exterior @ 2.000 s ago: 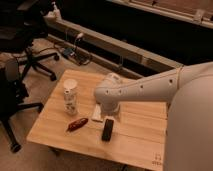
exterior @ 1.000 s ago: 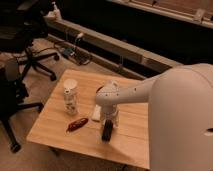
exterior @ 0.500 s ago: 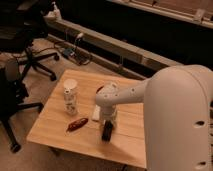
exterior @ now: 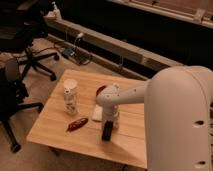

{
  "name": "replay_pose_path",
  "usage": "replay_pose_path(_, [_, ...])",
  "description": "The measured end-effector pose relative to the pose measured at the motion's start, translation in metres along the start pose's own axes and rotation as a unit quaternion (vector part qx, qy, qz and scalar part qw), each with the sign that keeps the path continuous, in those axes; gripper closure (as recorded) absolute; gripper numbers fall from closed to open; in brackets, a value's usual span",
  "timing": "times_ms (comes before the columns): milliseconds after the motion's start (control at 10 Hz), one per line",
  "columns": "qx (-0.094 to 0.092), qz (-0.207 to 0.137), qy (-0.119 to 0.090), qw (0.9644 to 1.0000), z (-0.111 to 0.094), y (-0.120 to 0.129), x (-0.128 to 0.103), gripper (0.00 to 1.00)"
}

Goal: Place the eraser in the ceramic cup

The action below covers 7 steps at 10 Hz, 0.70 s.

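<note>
Since the white wrist housing covers it from my angle, I can't make out whether the pincer point(exterior: 109, 121) is spread or clamped. It sits low over the wooden table point(exterior: 55, 127), right at the far end of the eraser point(exterior: 107, 132); contact not confirmable. Eraser is on the table, just in front of the pincer. White pad point(exterior: 97, 113) just left of pincer. Ceramic cup point(exterior: 70, 98) upright, further left, well apart. Red pepper-like item point(exterior: 76, 124) front-left. Red bowl point(exterior: 101, 90) behind pincer, mostly hidden.

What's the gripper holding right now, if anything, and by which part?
Cannot tell. The gripper sits over the far end of the eraser on the table; the arm hides any grip.
</note>
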<state>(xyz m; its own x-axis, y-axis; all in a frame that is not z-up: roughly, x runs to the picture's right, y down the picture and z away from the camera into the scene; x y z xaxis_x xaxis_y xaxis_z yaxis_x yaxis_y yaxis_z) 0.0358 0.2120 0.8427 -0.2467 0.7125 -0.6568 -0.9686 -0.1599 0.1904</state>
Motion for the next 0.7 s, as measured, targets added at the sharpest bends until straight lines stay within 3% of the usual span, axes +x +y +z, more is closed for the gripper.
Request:
replay_pose_path(300, [0.003, 0.000, 0.006, 1.0000, 0.000, 0.000, -0.002, 0.78])
replay_pose_path(500, [0.002, -0.003, 0.008, 1.0000, -0.001, 0.003, -0.004, 0.95])
replay_pose_path(700, [-0.002, -0.008, 0.004, 1.0000, -0.007, 0.010, -0.007, 1.00])
